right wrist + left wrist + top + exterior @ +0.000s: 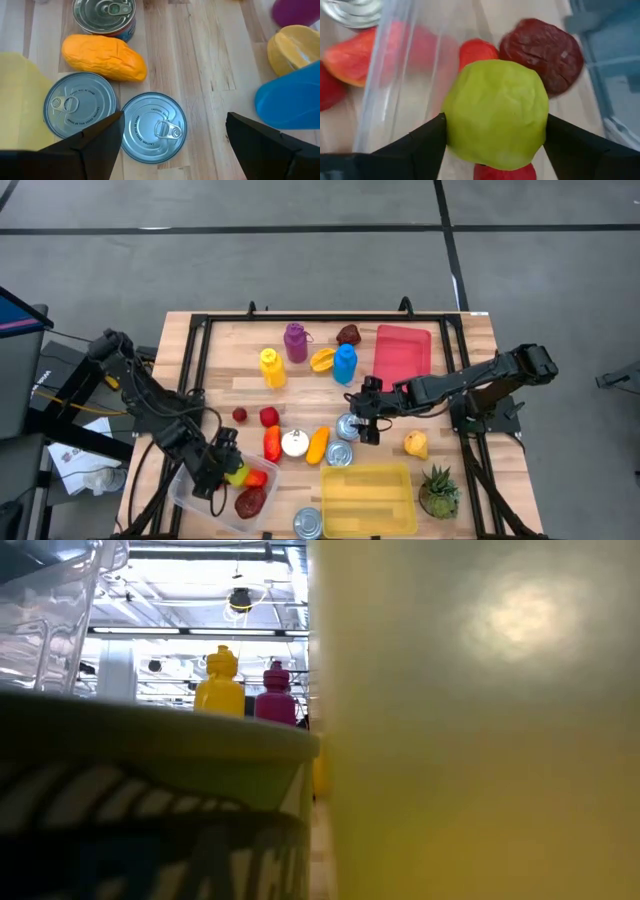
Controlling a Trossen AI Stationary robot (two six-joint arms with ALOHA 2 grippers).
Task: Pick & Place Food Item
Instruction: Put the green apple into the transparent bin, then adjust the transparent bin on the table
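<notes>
My left gripper (228, 465) is over the clear plastic container (200, 498) at the table's near left and is shut on a round green food item (495, 115). Below it in the container lie a dark red item (542, 52) and a red piece (477, 50). My right gripper (365, 425) is open at mid-table, its fingers standing apart over a silver can (154, 127) without touching it. A second can (80, 104) and an orange food item (104, 57) lie beside that can. My left gripper pinches the green item between its two fingers, one finger (420, 145) on each of its opposite sides (452, 125). The fingers come from above, pointing down into the container. The item sits over the container's inside; whether it touches the pieces beneath cannot be told.
Yellow (271, 367), purple (295, 341) and blue (345, 363) bottles stand toward the far side, next to a red tray (403, 350). A yellow container (367, 498), a pineapple (438, 492), more cans and red and yellow fruits crowd the near half. The low view is blocked by the yellow container.
</notes>
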